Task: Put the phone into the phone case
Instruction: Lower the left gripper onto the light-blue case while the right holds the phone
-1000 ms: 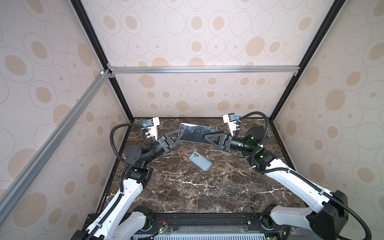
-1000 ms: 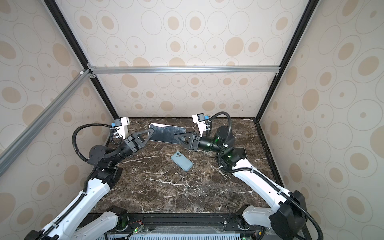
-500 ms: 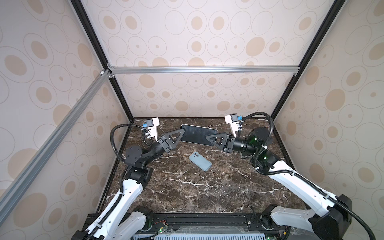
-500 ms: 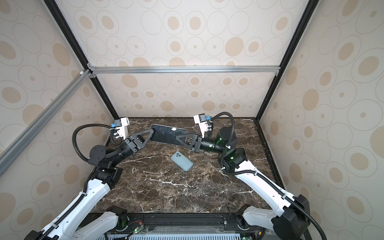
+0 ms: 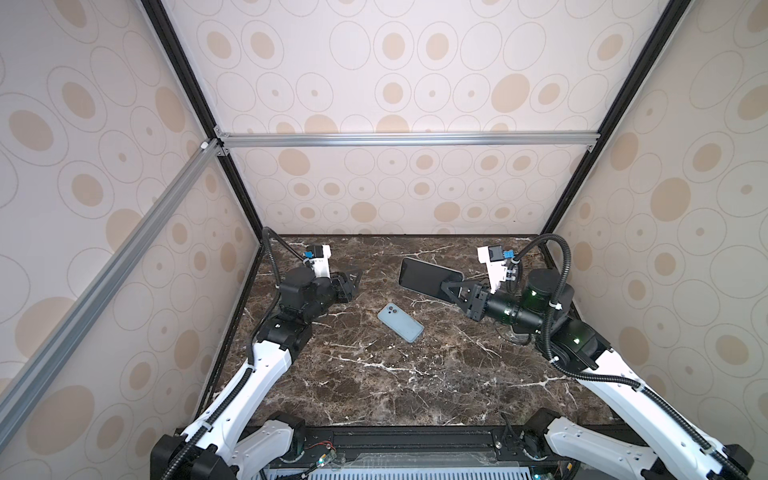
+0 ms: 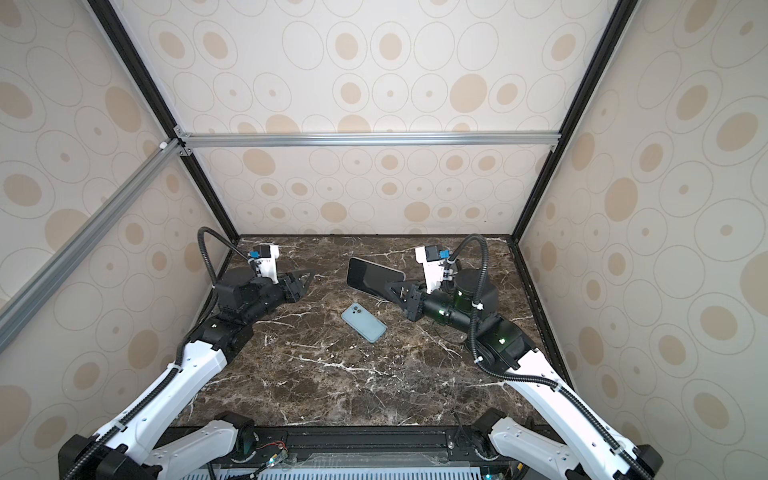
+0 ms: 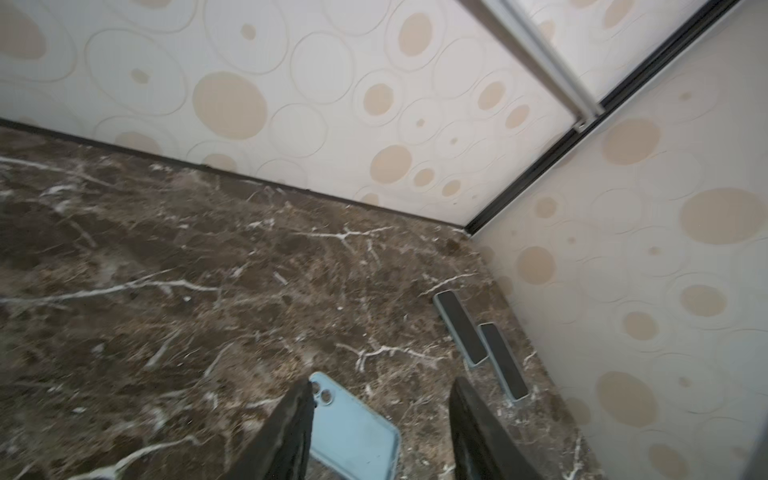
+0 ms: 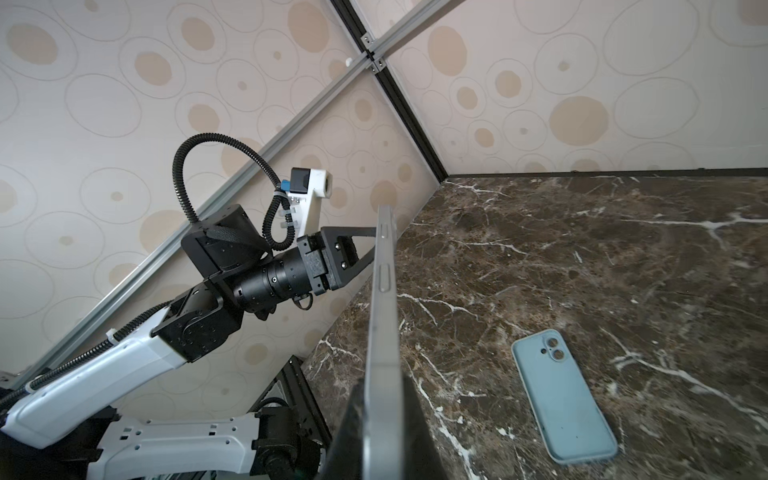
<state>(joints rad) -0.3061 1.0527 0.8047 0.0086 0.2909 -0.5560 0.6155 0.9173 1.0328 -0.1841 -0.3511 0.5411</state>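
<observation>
Between the fingers of the right tool (image 5: 448,287): the phone (image 5: 428,274), pinched at one short end. It is on edge, its dark face toward the outside cameras, it is lifted clear of the worktop (image 5: 374,374), and it sticks out ahead of the tool. The grip is closed firmly on it. Judgement: holding it by the end leaves most of the body free to go down into the case.

Phone case (image 5: 400,322): pale blue, flat on the worktop below and a little ahead of the right tool. It is apart from the phone, which is not in it yet.

Left tool (image 5: 355,279): jaws apart, nothing between them. It sits off beyond the phone's free end, not touching. Its wrist view shows the case just past its fingertips, lower down. Judgement: probably standing ready to steady the case.

Hard to make out:
- Camera rings show on the case's upper face, but I can't tell whether the hollow side faces up or down.
- The right wrist view gives the phone edge-on only, with the tool's fingers cut off at the frame edge.
- Two dark strips (image 7: 459,326) lie by the wall, well beyond the left tool. Cannot tell what they are.
</observation>
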